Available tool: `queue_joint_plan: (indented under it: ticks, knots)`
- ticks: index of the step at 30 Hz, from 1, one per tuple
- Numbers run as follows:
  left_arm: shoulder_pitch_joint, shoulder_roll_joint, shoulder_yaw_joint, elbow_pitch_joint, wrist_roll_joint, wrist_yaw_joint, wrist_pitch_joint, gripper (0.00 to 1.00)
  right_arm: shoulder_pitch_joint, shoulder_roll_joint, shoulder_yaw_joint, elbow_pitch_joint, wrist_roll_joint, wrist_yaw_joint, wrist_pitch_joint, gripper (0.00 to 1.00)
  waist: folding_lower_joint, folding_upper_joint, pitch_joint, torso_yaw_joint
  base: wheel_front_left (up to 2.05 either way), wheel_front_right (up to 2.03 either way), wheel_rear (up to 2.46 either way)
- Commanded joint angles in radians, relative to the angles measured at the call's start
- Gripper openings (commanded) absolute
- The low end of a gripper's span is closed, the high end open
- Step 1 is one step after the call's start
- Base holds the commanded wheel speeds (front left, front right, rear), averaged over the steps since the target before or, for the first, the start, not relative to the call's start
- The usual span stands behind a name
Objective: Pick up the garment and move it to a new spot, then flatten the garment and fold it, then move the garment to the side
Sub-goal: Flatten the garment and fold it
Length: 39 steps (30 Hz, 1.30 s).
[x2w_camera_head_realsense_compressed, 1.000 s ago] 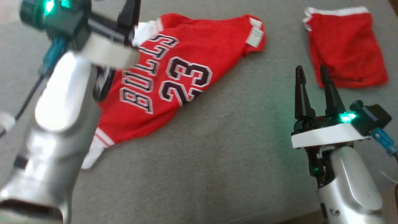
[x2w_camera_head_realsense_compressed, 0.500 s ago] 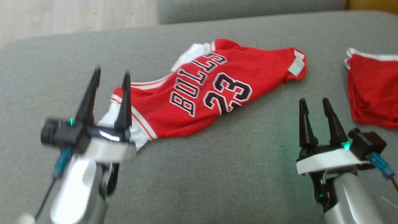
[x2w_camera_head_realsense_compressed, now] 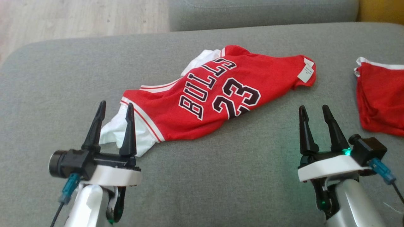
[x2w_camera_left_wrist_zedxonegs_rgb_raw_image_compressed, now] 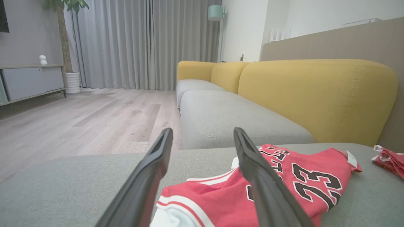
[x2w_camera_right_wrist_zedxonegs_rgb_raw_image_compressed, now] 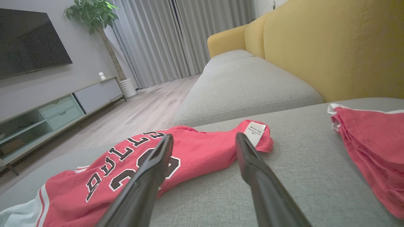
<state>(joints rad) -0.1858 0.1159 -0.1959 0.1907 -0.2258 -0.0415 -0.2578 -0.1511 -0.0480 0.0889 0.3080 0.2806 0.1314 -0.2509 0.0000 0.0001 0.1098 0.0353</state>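
A red basketball jersey [x2w_camera_head_realsense_compressed: 221, 97] lies on the grey seat cushion [x2w_camera_head_realsense_compressed: 221, 189] of a sofa, a little to the left of the middle of the head view. It is not flat: it stretches slantwise from the near left to the far right, with folds in the cloth, and the dark print "BULLS 23" faces up. Its near left end shows white cloth and red-and-white stripes, and at its far right end a small white label [x2w_camera_head_realsense_compressed: 306, 73] is turned up. The left gripper [x2w_camera_head_realsense_compressed: 116, 104] stands at the lower left, its two dark fingers spread apart with nothing between them. In the head view their tips are seen in front of the white end of the jersey, and in the left wrist view the jersey lies under and beyond them, but I cannot tell if they touch it. The right gripper [x2w_camera_head_realsense_compressed: 313, 107] stands at the lower right above bare cushion, also with the fingers spread and empty. It is between the jersey and a second red cloth [x2w_camera_head_realsense_compressed: 382, 97] with a white edge, which lies at the right side of the cushion, well apart from the jersey; the gripper touches neither. Behind the cushion there is another grey seat [x2w_camera_head_realsense_compressed: 252, 12], a wooden floor [x2w_camera_head_realsense_compressed: 79, 22] at the far left and, in the wrist views, a yellow backrest [x2w_camera_left_wrist_zedxonegs_rgb_raw_image_compressed: 315, 94].
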Motion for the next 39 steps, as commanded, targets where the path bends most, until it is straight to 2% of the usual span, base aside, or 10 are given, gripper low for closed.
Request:
queue_joint_plan:
  ticks: [1, 10, 18, 25, 31, 37, 38, 39]
  knots:
    - [-0.060, 0.007, 0.036, -0.019, 0.012, -0.004, -0.004, 1.00, -0.033, -0.002, 0.026, -0.033, 0.004, -0.001, -0.011, 1.00, 0.0000, -0.0001, 0.009, -0.009, 0.00, 0.00, 0.00]
    - [-0.106, -0.026, 0.036, 0.003, 0.040, -0.023, -0.004, 1.00, -0.053, -0.002, 0.017, -0.036, -0.003, -0.001, -0.011, 1.00, 0.0000, -0.0001, 0.047, -0.029, 0.00, 0.00, 0.00]
    - [-0.105, -0.056, 0.025, -0.008, 0.037, -0.032, -0.004, 1.00, -0.101, -0.002, 0.018, 0.021, -0.051, -0.001, -0.004, 1.00, 0.0000, -0.0001, 0.076, 0.032, 0.00, 0.00, 0.00]
    - [-0.109, -0.064, -0.015, -0.006, 0.023, -0.034, -0.004, 1.00, -0.231, -0.024, 0.031, 0.173, -0.076, -0.001, 0.085, 1.00, 0.0000, -0.0001, 0.115, 0.120, 0.00, 0.00, 0.00]
    - [-0.118, -0.065, -0.068, -0.014, -0.025, -0.010, -0.004, 1.00, -0.357, -0.066, -0.022, 0.370, -0.097, -0.001, 0.165, 1.00, 0.0000, -0.0001, 0.145, 0.189, 0.00, 0.00, 0.00]
    - [-0.125, -0.065, -0.098, -0.020, -0.044, 0.009, -0.004, 1.00, -0.453, -0.071, -0.071, 0.543, -0.125, -0.001, 0.219, 1.00, 0.0000, -0.0001, 0.162, 0.227, 0.00, 0.00, 0.00]
    - [-0.125, -0.066, -0.100, -0.020, -0.046, 0.012, -0.004, 1.00, -0.464, -0.070, -0.066, 0.564, -0.129, -0.001, 0.224, 0.98, 0.0000, -0.0001, 0.163, 0.229, 0.00, 0.00, 0.00]
    - [-0.125, -0.066, -0.102, -0.021, -0.047, 0.013, -0.004, 1.00, -0.473, -0.069, -0.061, 0.582, -0.132, -0.001, 0.227, 0.51, 0.0000, -0.0001, 0.164, 0.231, 0.00, 0.00, 0.00]
